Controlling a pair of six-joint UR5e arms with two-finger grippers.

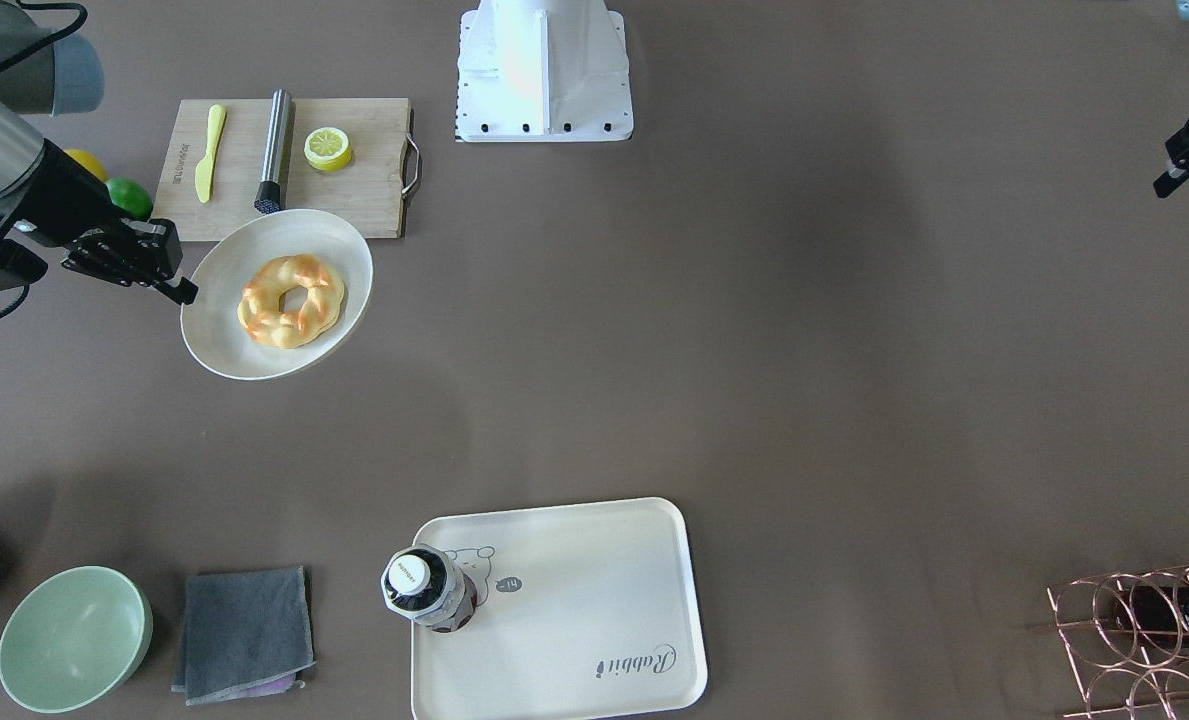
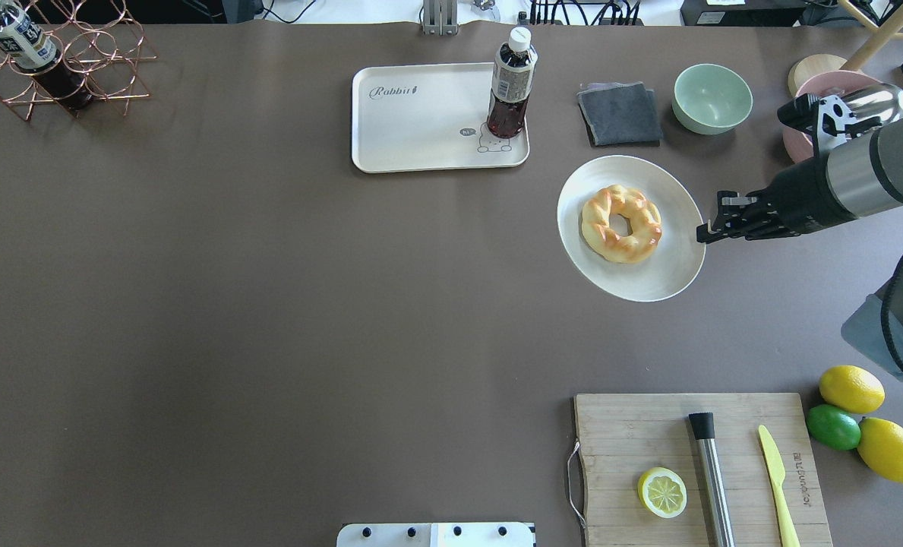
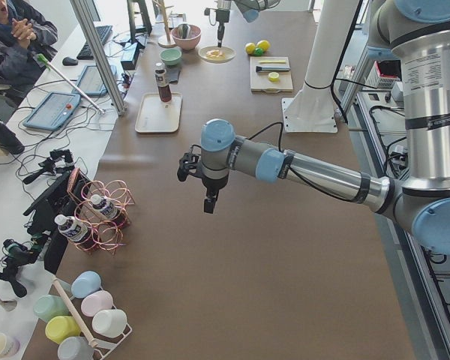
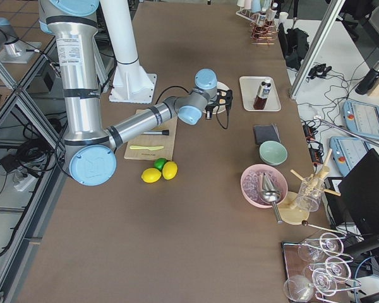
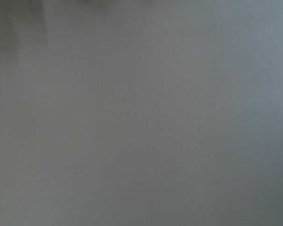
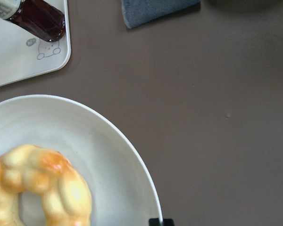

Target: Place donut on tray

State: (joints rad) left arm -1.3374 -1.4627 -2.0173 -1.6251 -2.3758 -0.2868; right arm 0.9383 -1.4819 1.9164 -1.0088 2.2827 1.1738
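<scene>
Donut [image 2: 621, 223] on plate [image 2: 675, 270], bottle [image 2: 509, 91] on tray [image 2: 413, 129], plate between tray and cutting board [image 2: 633, 433].

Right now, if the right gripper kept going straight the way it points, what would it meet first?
The white plate: the right gripper is at its rim, seemingly gripping it. Next in line is the donut on that plate, though height is unclear.

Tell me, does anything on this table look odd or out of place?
The plate carrying the donut seems to hang above the table, pinched at its rim by the right gripper: the front view shows it overlapping the cutting board, though overhead they lie well apart. Nothing looks spilled.
</scene>
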